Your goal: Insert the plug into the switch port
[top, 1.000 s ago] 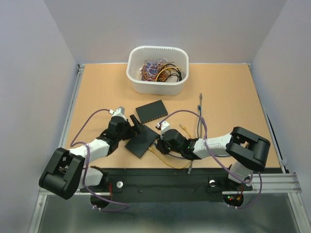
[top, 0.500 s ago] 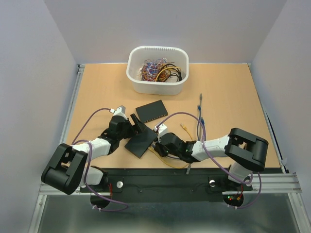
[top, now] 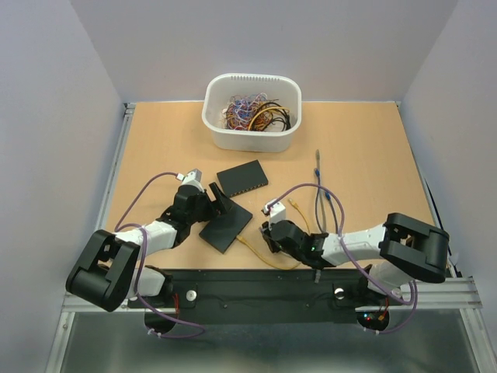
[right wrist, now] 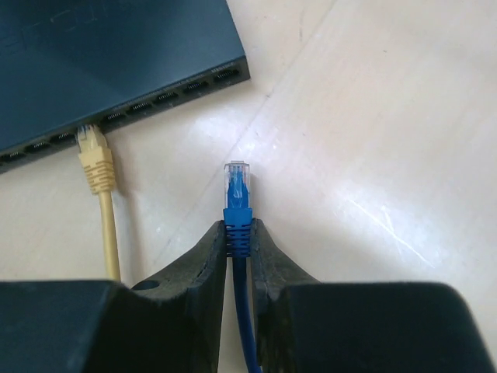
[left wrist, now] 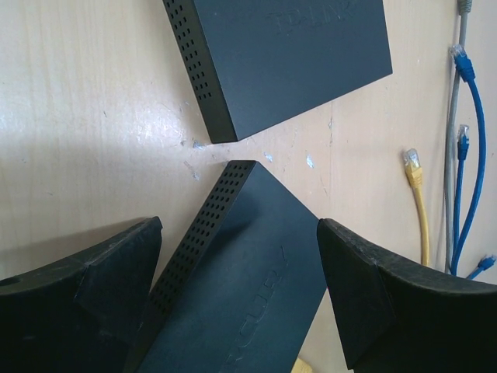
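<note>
The switch [top: 225,226] is a flat black box lying at an angle at the table's middle front. Its row of ports [right wrist: 167,95] faces my right gripper. A yellow plug [right wrist: 94,151] sits in one port. My right gripper [right wrist: 239,233] is shut on the blue plug [right wrist: 237,185], which points at the port row from a short way off. The clear tip sticks out past the fingertips. In the top view the right gripper [top: 269,231] is just right of the switch. My left gripper [left wrist: 241,260] is open, with a finger [left wrist: 109,272] on each side of the switch [left wrist: 256,272].
A second black switch [top: 241,178] lies just behind the first. A white tub [top: 251,132] of tangled cables stands at the back. Loose grey and blue cables [top: 318,183] and a yellow plug [left wrist: 412,163] lie to the right. The yellow cable [top: 264,255] runs toward the front edge.
My right gripper, holding the blue plug, has drawn back to the right, away from the switch. The left gripper has stayed open in place.
</note>
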Tool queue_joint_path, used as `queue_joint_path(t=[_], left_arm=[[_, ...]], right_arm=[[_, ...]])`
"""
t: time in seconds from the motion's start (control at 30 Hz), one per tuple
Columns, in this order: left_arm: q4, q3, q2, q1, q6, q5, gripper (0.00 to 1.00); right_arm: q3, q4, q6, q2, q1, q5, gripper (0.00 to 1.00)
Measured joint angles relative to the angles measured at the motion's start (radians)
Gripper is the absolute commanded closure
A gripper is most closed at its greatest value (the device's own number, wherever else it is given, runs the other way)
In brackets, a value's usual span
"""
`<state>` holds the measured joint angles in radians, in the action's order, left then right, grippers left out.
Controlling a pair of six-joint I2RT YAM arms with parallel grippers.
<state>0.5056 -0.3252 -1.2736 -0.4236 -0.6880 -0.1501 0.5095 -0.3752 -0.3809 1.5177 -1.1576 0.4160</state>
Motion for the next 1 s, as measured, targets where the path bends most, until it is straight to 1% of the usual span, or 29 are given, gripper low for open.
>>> queue_joint_path(t=[0.17, 0.3, 0.53, 0.77, 1.0], left_arm=[[0.000, 0.000, 0.002, 0.000, 0.005, -0.007, 0.07], [0.007, 0.004, 0.002, 0.000, 0.007, -0.008, 0.07], [0.009, 0.005, 0.001, 0.000, 0.007, -0.009, 0.08], [0.015, 0.008, 0.000, 0.000, 0.006, -0.015, 0.08], [0.082, 0.025, -0.023, 0.000, -0.002, -0.051, 0.08]], right_arm=[[-0.106, -0.077, 0.012, -0.099, -0.032, 0.046, 1.00], [-0.148, -0.153, 0.027, -0.112, -0.064, 0.060, 0.99], [-0.117, -0.234, 0.040, 0.016, -0.069, 0.066, 1.00], [-0.060, -0.286, 0.052, 0.084, -0.070, 0.066, 0.99], [-0.013, -0.307, 0.066, 0.130, -0.070, 0.056, 1.00]])
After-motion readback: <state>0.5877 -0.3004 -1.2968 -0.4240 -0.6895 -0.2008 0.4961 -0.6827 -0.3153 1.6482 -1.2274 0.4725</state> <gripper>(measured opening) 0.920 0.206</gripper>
